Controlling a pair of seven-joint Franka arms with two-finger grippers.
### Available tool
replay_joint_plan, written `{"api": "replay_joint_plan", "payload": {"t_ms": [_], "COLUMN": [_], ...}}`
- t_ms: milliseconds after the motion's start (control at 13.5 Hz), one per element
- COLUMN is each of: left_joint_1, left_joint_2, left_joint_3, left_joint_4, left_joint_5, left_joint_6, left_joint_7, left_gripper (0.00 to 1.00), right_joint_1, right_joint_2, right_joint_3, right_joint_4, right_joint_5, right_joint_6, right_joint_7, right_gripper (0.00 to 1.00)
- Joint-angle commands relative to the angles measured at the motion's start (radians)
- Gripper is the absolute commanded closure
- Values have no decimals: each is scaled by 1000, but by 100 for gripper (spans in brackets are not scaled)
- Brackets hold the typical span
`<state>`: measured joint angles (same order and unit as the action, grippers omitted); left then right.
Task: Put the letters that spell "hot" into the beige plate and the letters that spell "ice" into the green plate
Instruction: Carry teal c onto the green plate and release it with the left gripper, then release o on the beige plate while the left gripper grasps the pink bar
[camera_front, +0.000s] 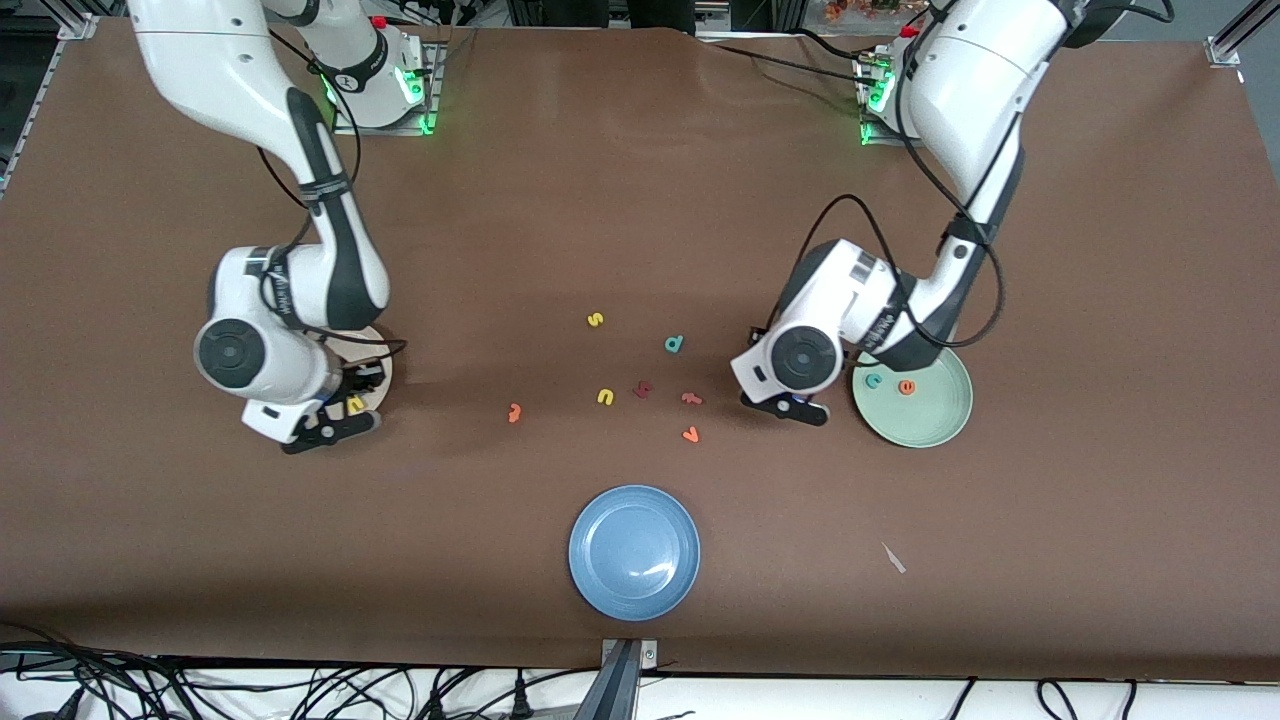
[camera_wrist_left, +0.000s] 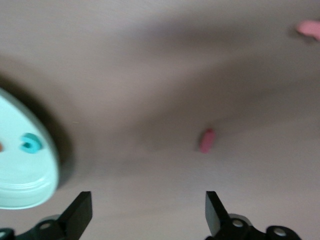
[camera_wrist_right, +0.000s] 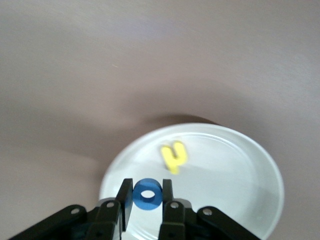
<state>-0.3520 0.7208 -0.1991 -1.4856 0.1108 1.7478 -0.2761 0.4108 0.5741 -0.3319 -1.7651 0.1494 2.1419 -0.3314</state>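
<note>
Right gripper (camera_wrist_right: 146, 196) pinches the blue ring-shaped o (camera_wrist_right: 147, 194) over the beige plate (camera_wrist_right: 235, 165); left gripper (camera_wrist_left: 148, 212) spread above brown matte worktop (camera_front: 640, 200)

Brown-covered worktable under even overhead light

The brown table cover (camera_front: 620, 200) fills nearly the whole front view, matte and slightly rippled along the edge by the bases. A pale strip (camera_front: 300, 700) with tangled black cables (camera_front: 90, 680) runs along the edge nearest the front camera, where a metal bracket (camera_front: 625, 680) pokes in at the middle. Aluminium frame corners (camera_front: 1228, 45) show by the base edge; soft shadows fall on the cover.
</note>
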Motion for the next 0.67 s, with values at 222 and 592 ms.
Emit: {"api": "replay_joint_plan", "payload": {"t_ms": [222,592], "left_joint_1": [-24,-47], "left_joint_2": [15,40], "left_joint_3": [-13,-11], "left_joint_4": [-51,-81], "left_joint_5": [26,99], "left_joint_6": [123,213], "left_joint_7": [180,206], "left_gripper": [22,44], "right_joint_1": [-76,-47], "right_joint_2": [-22,-23], "right_joint_3": [19,79], "right_joint_4": [-42,-17], "right_joint_5": [185,219], "right_joint_6": [-5,-4], "right_joint_7": [-107,20], "right_gripper": [0,0]}}
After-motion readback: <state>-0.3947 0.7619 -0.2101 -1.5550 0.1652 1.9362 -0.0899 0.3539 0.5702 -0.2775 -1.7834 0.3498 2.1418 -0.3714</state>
